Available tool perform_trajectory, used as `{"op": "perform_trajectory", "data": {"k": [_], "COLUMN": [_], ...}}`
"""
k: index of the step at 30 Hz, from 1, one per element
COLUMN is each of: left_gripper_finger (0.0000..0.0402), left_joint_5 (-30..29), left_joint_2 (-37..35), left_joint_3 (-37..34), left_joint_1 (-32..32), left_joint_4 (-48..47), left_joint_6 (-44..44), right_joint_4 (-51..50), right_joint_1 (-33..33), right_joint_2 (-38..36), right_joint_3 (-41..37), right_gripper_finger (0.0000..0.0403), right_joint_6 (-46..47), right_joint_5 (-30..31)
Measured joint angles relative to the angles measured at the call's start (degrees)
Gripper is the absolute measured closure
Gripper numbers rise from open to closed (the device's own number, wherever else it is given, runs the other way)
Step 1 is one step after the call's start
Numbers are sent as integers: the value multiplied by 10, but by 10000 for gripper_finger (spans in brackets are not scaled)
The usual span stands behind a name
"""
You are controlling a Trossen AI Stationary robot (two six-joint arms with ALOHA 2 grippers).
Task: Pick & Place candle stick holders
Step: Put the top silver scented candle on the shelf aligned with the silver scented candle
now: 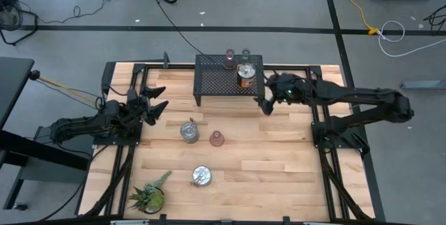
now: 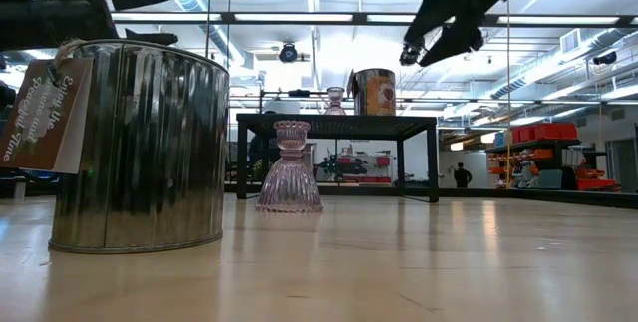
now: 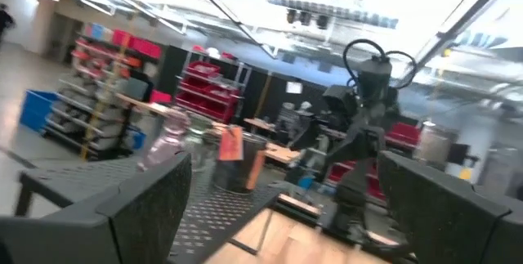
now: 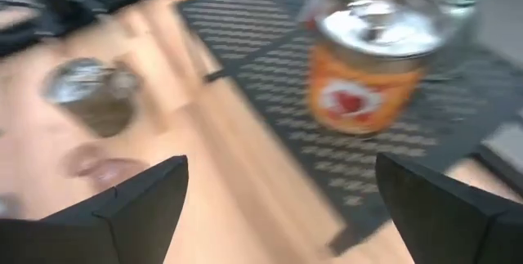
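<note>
On the black mesh rack (image 1: 221,80) stand a coppery tin holder (image 1: 246,76), a pinkish cup (image 1: 230,59) and a greenish cup (image 1: 245,56). On the table stand a silvery tin (image 1: 189,131), a pink glass holder (image 1: 217,138) and a second silvery tin (image 1: 202,176). My right gripper (image 1: 267,103) is open and empty, raised just right of the rack; its wrist view shows the coppery tin (image 4: 368,60). My left gripper (image 1: 155,103) is open and empty at the table's left.
A spiky green potted plant (image 1: 148,196) stands near the front left corner. The rack takes up the far middle of the table. Bare wood (image 1: 272,162) lies right of the pink holder.
</note>
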Motion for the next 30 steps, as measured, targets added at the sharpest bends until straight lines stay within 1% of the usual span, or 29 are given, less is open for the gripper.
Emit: {"op": "perform_trajectory", "data": {"k": [2,5,9,12,14,16,18,20,24,27,30], "left_gripper_finger": [12,12,12,12,12,12,12,12,12,12,12], "left_joint_5": [18,57,109,113,107,97,97,100,124,133,165], "left_joint_2": [0,0,0,0,0,0,0,2,17,29,50], "left_joint_3": [0,0,0,0,0,0,0,1,3,3,4], "left_joint_1": [0,0,0,0,0,0,0,0,-1,-1,-3], "left_joint_4": [-2,-23,-66,-84,-92,-115,-155,-170,-179,-187,-194], "left_joint_6": [-7,11,80,94,98,89,76,66,65,48,36], "right_joint_4": [-3,-7,-10,-10,-10,-11,-12,-16,-19,-20,-21], "right_joint_1": [22,60,101,124,138,149,158,164,169,170,170], "right_joint_2": [-7,-15,-17,-17,-17,-17,-17,-17,-17,-17,-17], "right_joint_3": [0,0,0,0,0,0,0,0,0,0,0], "right_gripper_finger": [14,14,14,14,14,14,14,14,14,14,14], "right_joint_6": [9,12,34,36,47,53,53,53,60,62,63], "right_joint_5": [-19,-36,-35,-30,-12,8,25,39,60,61,61]}}
